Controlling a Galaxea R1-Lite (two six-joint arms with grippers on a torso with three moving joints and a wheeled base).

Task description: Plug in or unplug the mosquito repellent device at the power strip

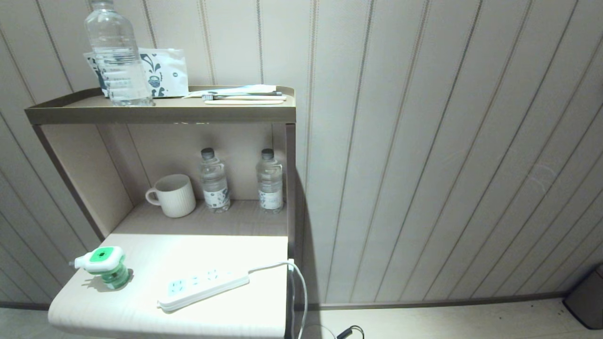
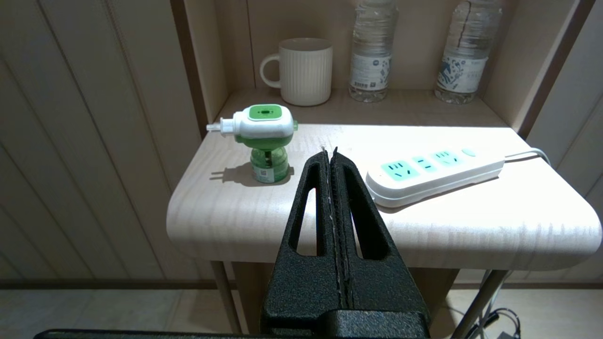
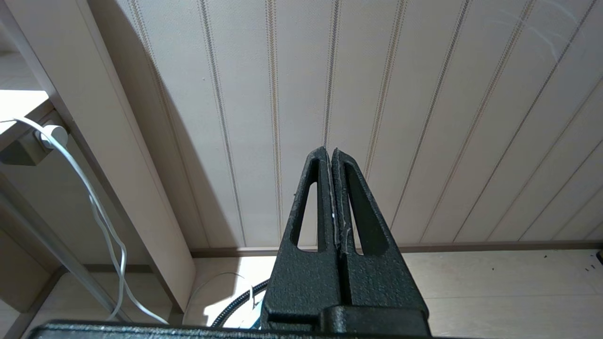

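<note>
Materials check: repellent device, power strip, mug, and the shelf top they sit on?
Mosquito repellent device: looks like glossy white plastic head with green cap, translucent green bottle, probably plastic.
Power strip: smooth white plastic by its even sheen, with pale blue socket faces.
Mug: likely ceramic; matte white, ribbed wall.
Shelf top: pale wood grain, rounded edge; probably laminate, solid wood not ruled out.

pale shelf (image 1: 141, 315) | mosquito repellent device (image 1: 104, 266) upright, left | power strip (image 1: 203, 286) beside it, apart
</note>
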